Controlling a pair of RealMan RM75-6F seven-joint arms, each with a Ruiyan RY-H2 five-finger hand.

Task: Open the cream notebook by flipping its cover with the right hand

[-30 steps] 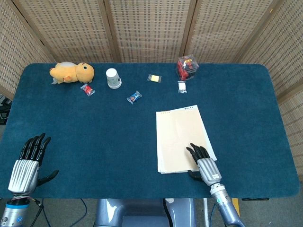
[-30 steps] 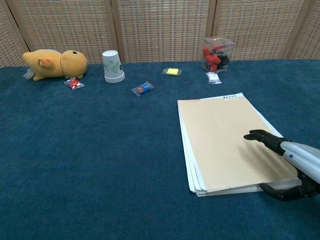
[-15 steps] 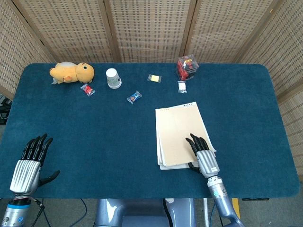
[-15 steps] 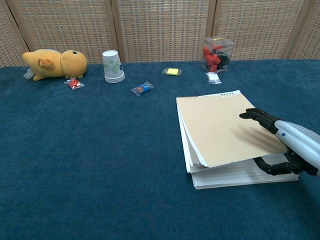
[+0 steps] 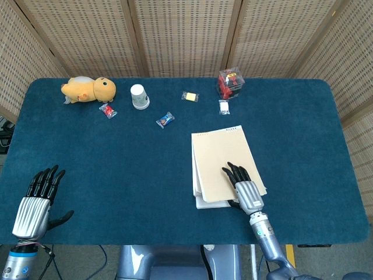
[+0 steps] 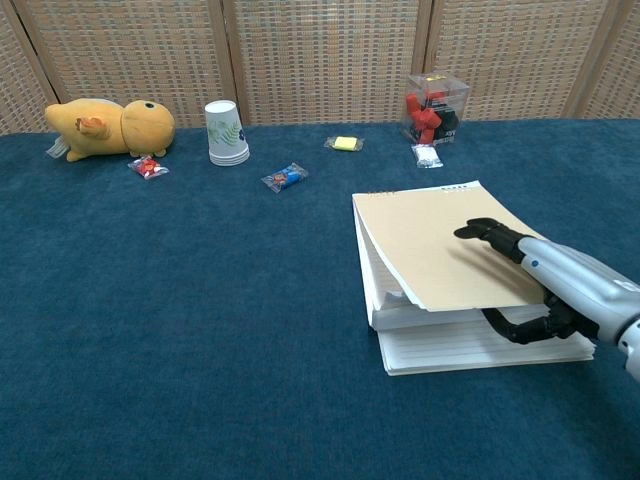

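Observation:
The cream notebook (image 5: 220,163) (image 6: 440,245) lies right of the table's middle, bound along its far edge. My right hand (image 5: 243,188) (image 6: 545,285) holds its cover at the near right corner, fingers on top and thumb underneath. The cover's near edge is raised, and lined white pages (image 6: 470,348) show below it. My left hand (image 5: 36,198) rests open at the near left of the table, fingers spread, holding nothing; the chest view does not show it.
Along the far side stand a yellow plush toy (image 5: 88,89), a white paper cup (image 5: 139,96), a clear box of red pieces (image 5: 231,83) and several small wrapped sweets (image 5: 165,119). The blue cloth table (image 5: 116,163) has panel screens behind it.
My right hand has lifted the cover's near edge off the pages and moved it toward the far side. The lined pages now show beneath. The left hand has stayed in place.

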